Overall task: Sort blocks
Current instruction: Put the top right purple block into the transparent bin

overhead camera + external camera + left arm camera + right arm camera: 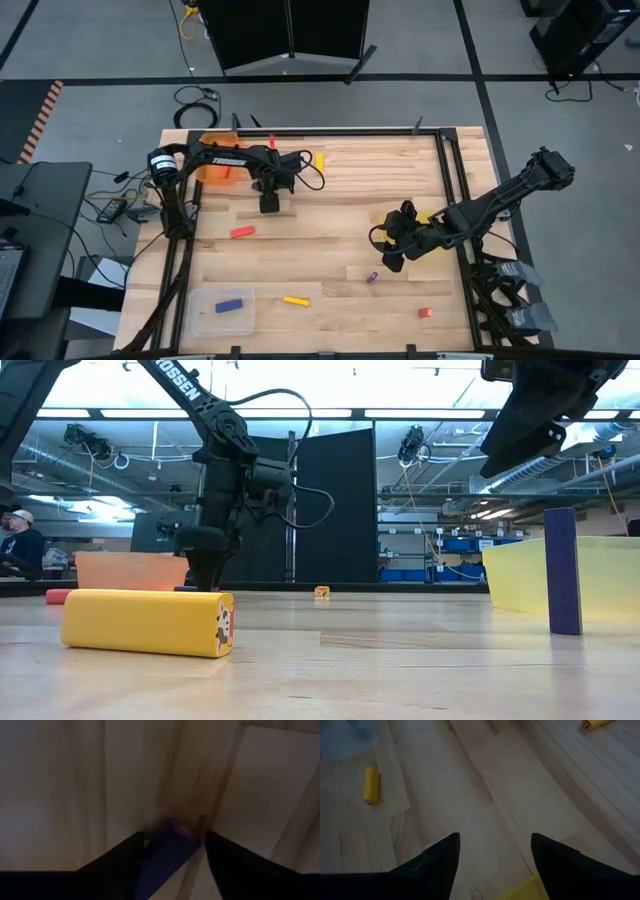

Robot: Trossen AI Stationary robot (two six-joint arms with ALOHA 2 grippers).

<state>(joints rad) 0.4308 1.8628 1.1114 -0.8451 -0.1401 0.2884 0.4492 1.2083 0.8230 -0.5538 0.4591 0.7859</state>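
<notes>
Open boards lie mid-table (330,235); a red block (242,232) and upright purple block (371,276) flank them.

A: Block colours? Red block (242,232) mid-left, yellow block (295,300) near edge, purple block (371,277) right of centre, blue-purple block (231,305) in the clear tray (206,318).
B: Trays: orange tray (212,171) far left, pale yellow tray (515,572) right. Table (330,215) light wood; both arms black.
</notes>
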